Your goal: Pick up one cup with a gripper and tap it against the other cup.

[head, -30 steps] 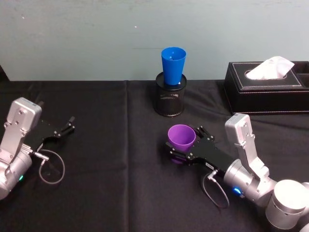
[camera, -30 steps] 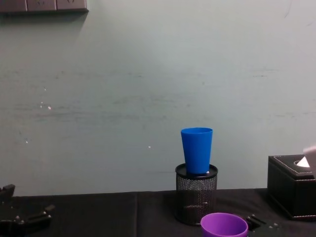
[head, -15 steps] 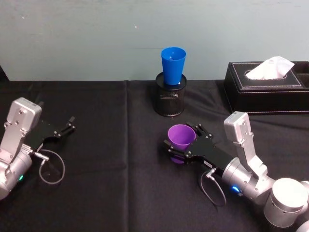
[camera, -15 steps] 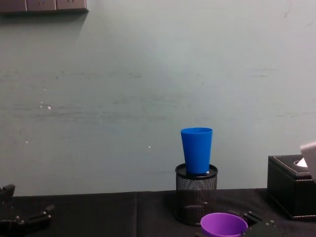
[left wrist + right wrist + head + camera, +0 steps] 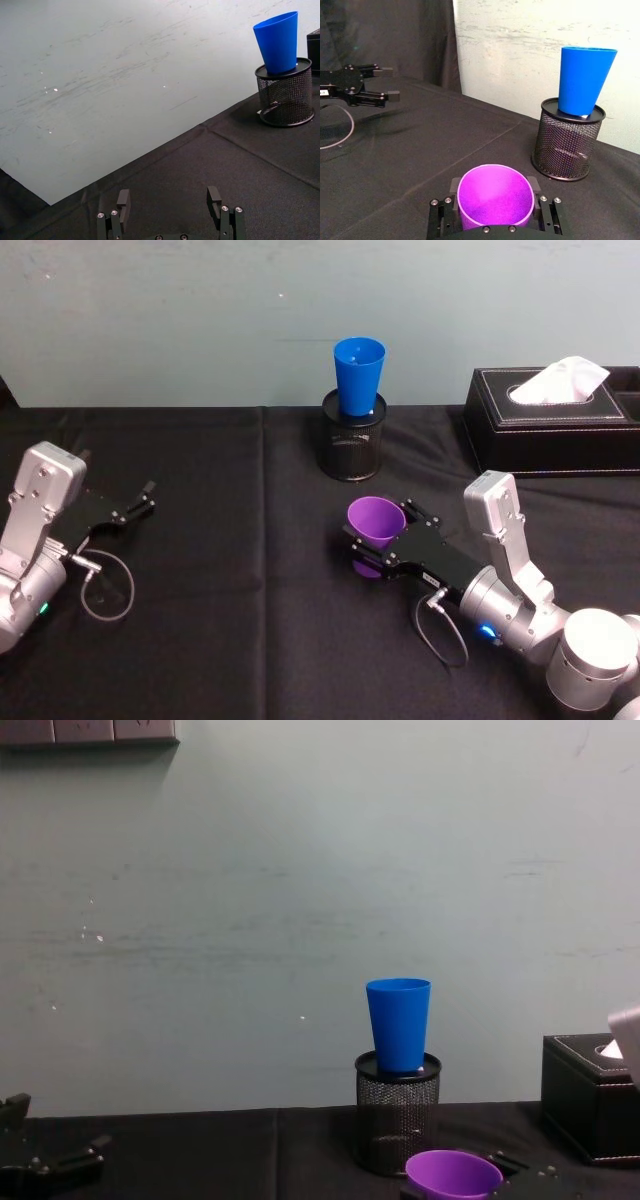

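Note:
The purple cup point(image 5: 376, 523) stands mouth up on the black cloth, right of centre, a little tilted in the chest view point(image 5: 453, 1175). My right gripper point(image 5: 381, 533) is closing on it, one flat jaw at each side of the cup point(image 5: 495, 197). The blue cup point(image 5: 359, 375) sits upright on the closed top of an upturned black mesh pen holder point(image 5: 351, 448) at the back centre, well beyond the purple cup. Seen from my right wrist, the blue cup point(image 5: 582, 80) is ahead and off to one side. My left gripper point(image 5: 145, 498) rests open at the far left.
A black tissue box point(image 5: 550, 420) with a white tissue stands at the back right, near the pen holder. A pale wall closes the table's far edge. Loose cables curl beside each arm on the black cloth point(image 5: 230, 580).
My right gripper's jaws are drawing in on the purple cup, and the cup has tipped slightly and shifted a little. The left arm has not moved.

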